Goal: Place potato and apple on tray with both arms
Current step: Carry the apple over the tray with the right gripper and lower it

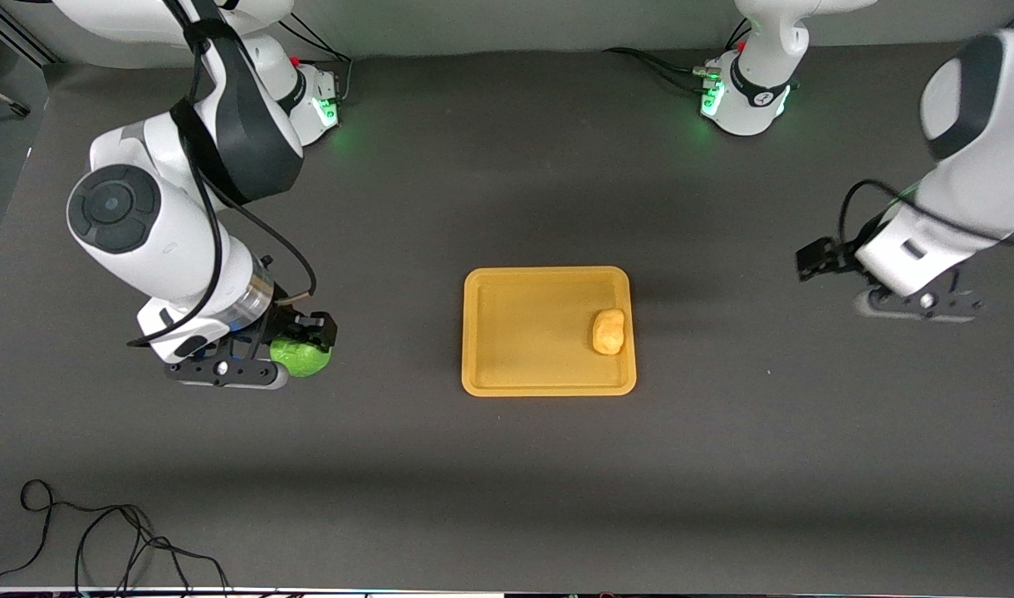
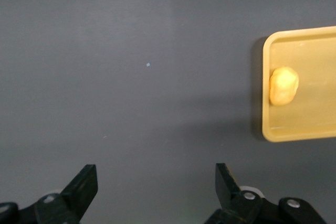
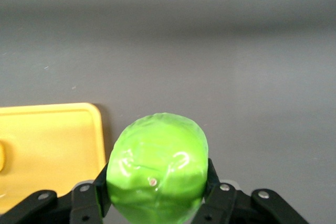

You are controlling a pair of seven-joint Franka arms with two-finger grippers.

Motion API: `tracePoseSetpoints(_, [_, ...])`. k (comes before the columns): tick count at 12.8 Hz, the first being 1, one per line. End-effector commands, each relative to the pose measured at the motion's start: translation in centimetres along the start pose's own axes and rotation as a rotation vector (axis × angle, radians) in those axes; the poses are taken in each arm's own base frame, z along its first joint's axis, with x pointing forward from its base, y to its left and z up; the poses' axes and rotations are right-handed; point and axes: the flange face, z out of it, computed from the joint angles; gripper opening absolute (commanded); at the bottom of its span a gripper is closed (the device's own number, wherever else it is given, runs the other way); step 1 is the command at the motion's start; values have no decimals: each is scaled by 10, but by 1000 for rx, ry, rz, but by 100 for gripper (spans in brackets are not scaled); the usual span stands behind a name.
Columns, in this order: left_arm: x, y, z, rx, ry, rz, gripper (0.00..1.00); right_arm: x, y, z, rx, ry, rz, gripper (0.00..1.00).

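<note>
The yellow-orange tray (image 1: pixel 523 332) lies at the table's middle. The potato (image 1: pixel 608 331) lies in it by the rim toward the left arm's end; it also shows in the left wrist view (image 2: pixel 283 85) with the tray (image 2: pixel 273 132). My right gripper (image 1: pixel 301 342) is shut on the bright green apple (image 1: pixel 301 358) over the table toward the right arm's end; in the right wrist view the apple (image 3: pixel 157 169) sits between the fingers, with the tray's corner (image 3: pixel 58 140) beside it. My left gripper (image 1: pixel 839 257) is open and empty over bare table toward the left arm's end (image 2: pixel 156 187).
A black cable (image 1: pixel 100 540) lies coiled near the table's front edge at the right arm's end. The arm bases (image 1: pixel 743 100) stand along the back edge. Dark bare table surrounds the tray.
</note>
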Motion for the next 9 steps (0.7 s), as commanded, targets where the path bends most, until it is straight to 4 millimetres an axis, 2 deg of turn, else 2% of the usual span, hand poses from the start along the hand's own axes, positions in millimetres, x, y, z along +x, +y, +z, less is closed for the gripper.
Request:
tracePoseSetpoints(1, [-28,-10,-22,91,22,46,100,-40,-92,4,20,2,40,30])
tracePoseSetpoints(4, [-26,-10,-41,85,71,57,100,-76,-199,28,46,13,147,29])
tracePoseSetpoints(5, [-21,-10,-48,73,85,75,100,-97,-237,40,49,16,180,29])
tracePoseSetpoints(6, [-14,-11,-45,35,78,129,100,-110,-261,56,47,16,212,29])
tracePoseSetpoints(7, [-10,-18,-44,6,77,134,100,-121,-277,69,42,18,212,29])
tracePoseSetpoints(9, [-11,-34,-43,-41,73,108,100,-120,-286,98,41,34,196,29])
